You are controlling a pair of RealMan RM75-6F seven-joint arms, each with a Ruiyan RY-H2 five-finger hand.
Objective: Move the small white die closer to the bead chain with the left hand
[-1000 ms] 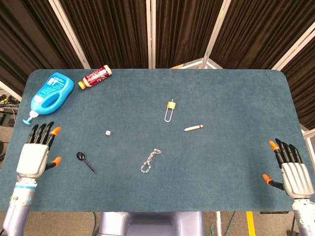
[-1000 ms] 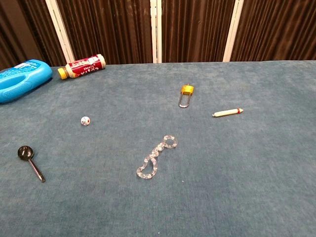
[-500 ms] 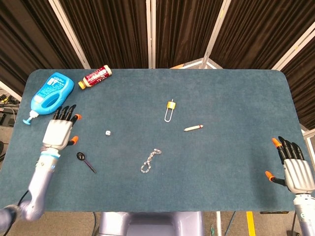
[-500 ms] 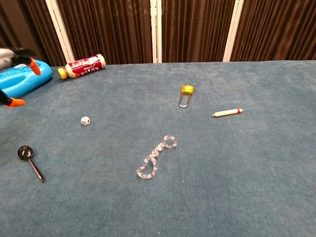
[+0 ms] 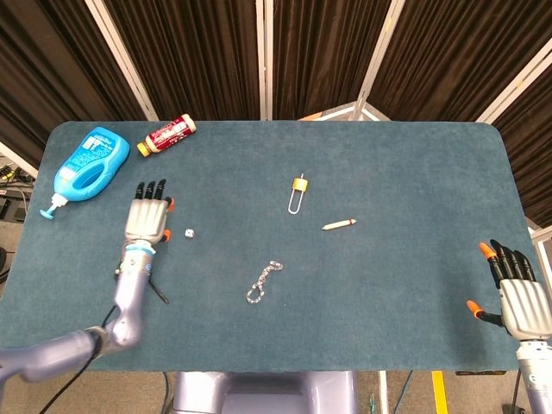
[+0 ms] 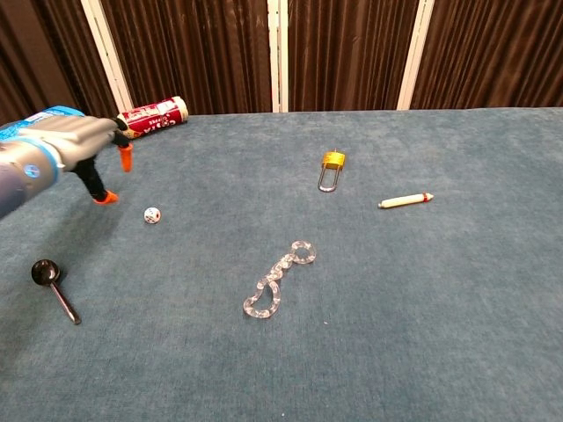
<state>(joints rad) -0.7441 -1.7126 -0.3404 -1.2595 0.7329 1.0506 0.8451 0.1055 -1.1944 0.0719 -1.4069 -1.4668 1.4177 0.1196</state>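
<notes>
The small white die (image 5: 189,234) (image 6: 152,214) lies on the blue-green table, left of centre. A clear bead chain (image 5: 263,282) (image 6: 277,281) lies to its right and nearer the front edge. My left hand (image 5: 147,216) (image 6: 84,145) hovers just left of the die, open with fingers spread, holding nothing. My right hand (image 5: 517,297) hovers open at the table's right front corner, far from both objects; the chest view does not show it.
A black spoon (image 5: 151,284) (image 6: 54,288) lies under the left forearm. A blue bottle (image 5: 89,162) and a red bottle (image 5: 170,134) (image 6: 149,118) sit at the back left. A gold padlock (image 5: 297,194) (image 6: 330,170) and a white pen (image 5: 339,224) (image 6: 405,200) lie right of centre.
My left hand has swept from the table's left front edge rightward and inward, arriving beside the die. The right hand has drifted slightly to the right and back. The objects have not moved.
</notes>
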